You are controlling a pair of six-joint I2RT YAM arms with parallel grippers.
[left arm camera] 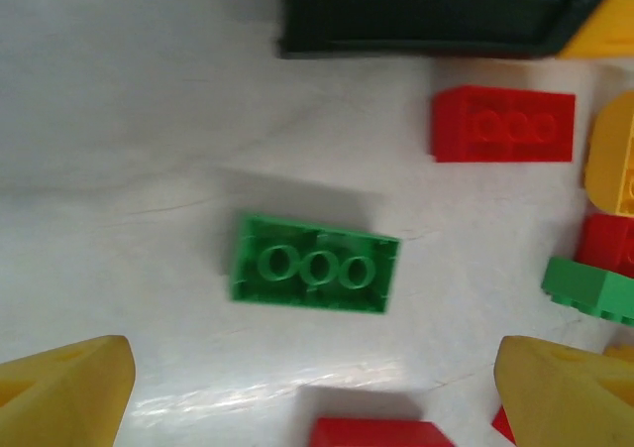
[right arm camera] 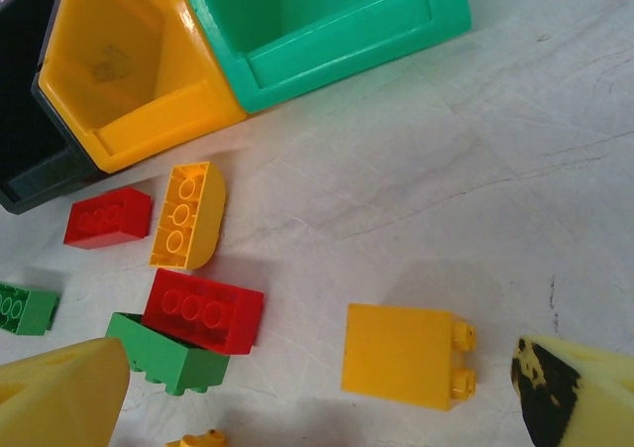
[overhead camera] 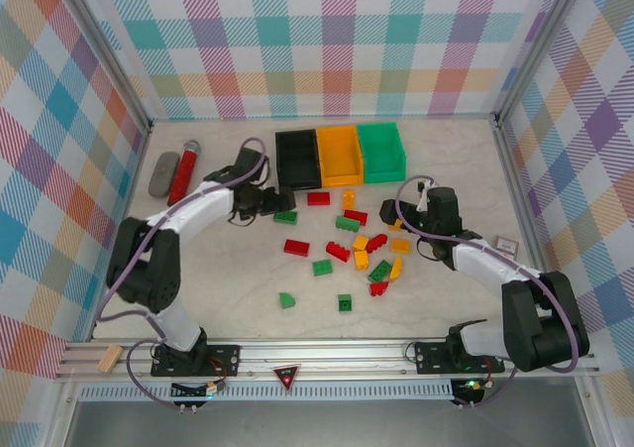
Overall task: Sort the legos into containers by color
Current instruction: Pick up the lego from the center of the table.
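behind the legos (overhead camera: 338, 252), three containers (overhead camera: 341, 178) stand abutting.

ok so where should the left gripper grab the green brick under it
Probably straight down from above, gripping the green brick by its short end walls. It lies flat, underside up, with bare table around it, and the left gripper stands open in line with its length.

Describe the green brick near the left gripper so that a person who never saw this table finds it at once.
Find the black container, leftmost of three at the back. Just in front of it a green brick lies flat, hollow underside up. Its nearest neighbours are red, and no other green brick lies so close to that container.
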